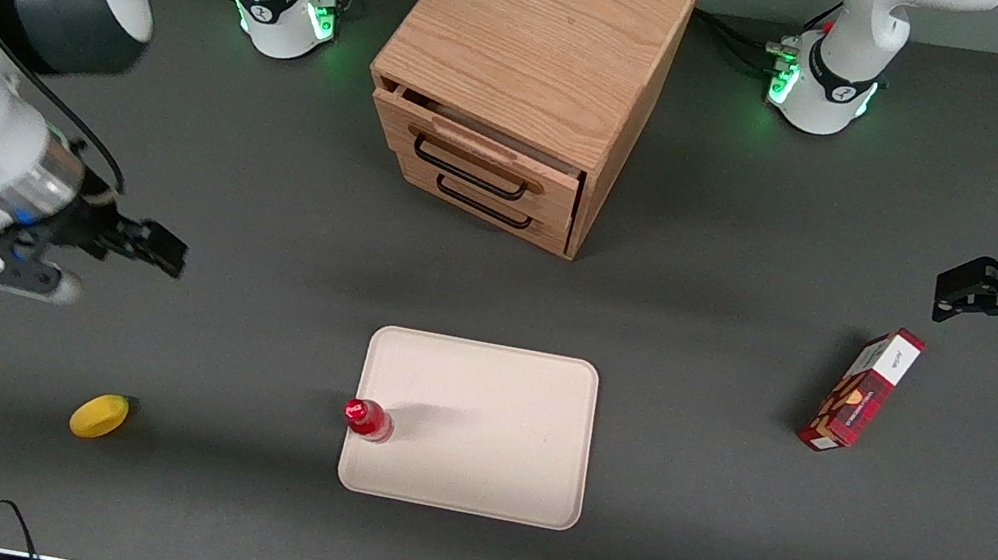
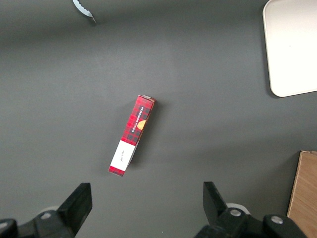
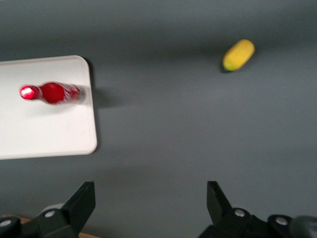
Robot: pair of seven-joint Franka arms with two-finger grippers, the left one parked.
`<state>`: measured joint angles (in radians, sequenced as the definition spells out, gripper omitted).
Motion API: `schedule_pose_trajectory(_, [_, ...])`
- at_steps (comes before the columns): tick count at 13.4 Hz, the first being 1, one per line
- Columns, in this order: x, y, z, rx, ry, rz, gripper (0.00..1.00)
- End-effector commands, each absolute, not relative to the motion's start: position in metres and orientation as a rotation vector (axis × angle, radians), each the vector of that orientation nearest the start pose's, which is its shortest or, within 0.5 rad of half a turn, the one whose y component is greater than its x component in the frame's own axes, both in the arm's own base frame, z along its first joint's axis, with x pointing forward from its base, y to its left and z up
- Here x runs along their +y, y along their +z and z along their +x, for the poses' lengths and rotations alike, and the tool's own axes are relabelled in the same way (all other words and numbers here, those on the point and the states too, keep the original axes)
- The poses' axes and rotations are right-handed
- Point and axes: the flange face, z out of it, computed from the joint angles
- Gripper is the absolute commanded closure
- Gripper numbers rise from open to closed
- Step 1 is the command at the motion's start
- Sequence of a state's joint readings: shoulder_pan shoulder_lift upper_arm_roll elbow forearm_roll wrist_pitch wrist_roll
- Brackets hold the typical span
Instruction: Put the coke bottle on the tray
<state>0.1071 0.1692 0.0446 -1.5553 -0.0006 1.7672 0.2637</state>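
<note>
We've got the coke bottle (image 1: pixel 366 419) standing upright on the tray (image 1: pixel 499 402), low in the middle of the front frame, right at the tray's edge on the working arm's end. It's inside the rim, so we'd call the placing done, though that edge spot leaves little margin if it gets bumped.

Our gripper (image 1: pixel 160 248) hangs at middle left of the frame, well apart from the bottle, fingers spread wide with nothing between them. That reads to us as an arm clear of the job.

The tray holds only the bottle. The lemon (image 1: pixel 99 415) lies on the table at lower left, and the red carton (image 1: pixel 861 389) at right toward the parked arm's end. The wooden cabinet (image 1: pixel 534 73) sits at top centre, its upper drawer (image 1: pixel 469 153) slightly out; what's inside, we can't tell.
</note>
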Motion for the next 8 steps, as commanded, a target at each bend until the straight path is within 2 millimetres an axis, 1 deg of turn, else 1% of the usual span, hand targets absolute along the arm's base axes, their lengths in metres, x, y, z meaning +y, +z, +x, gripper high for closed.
schedule_pose_trajectory(1, [0.056,0.566,0.571,0.138,-0.096,-3.121,0.00])
schedule_pose_trajectory(2, [0.051,0.574,0.565,0.126,-0.080,-3.127,0.00])
schedule_pose_trajectory(5, [0.025,0.594,0.548,0.090,-0.045,-3.136,0.00])
schedule_pose_trajectory(7, [0.008,0.611,0.537,0.083,-0.029,-3.138,0.00])
schedule_pose_trajectory(8, [0.008,0.624,0.535,0.080,-0.031,-3.136,0.00])
